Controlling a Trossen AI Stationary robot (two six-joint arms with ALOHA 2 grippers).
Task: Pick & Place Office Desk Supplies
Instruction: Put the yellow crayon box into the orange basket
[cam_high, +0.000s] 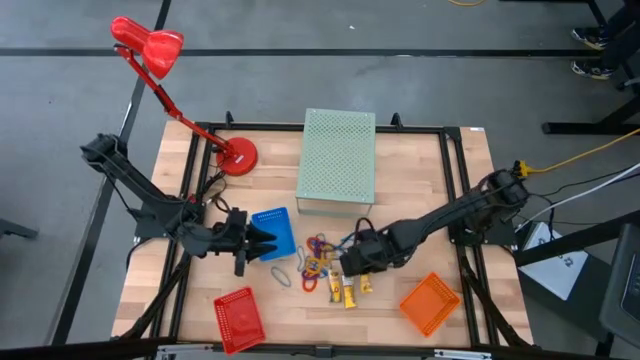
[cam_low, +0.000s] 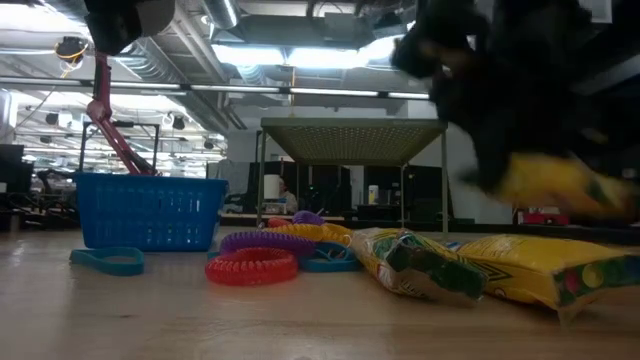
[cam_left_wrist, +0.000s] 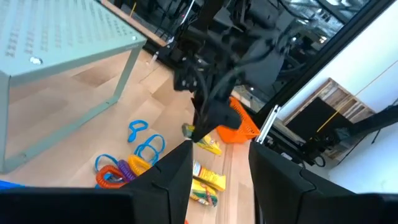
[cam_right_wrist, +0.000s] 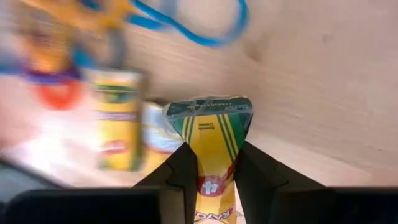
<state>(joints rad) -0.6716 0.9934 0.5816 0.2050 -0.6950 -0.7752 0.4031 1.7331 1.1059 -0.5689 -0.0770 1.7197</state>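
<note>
Red lamp (cam_high: 150, 47) — green box (cam_high: 338, 156)

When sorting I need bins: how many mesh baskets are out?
3. In the high view: blue basket left of centre, red basket lower left, orange basket lower right. None seems hidden.

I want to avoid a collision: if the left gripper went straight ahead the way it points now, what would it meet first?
Probably the right gripper, which holds a yellow crayon pack above the table, straight ahead between the left gripper's fingers. Depth is unclear; it could pass beneath.
</note>
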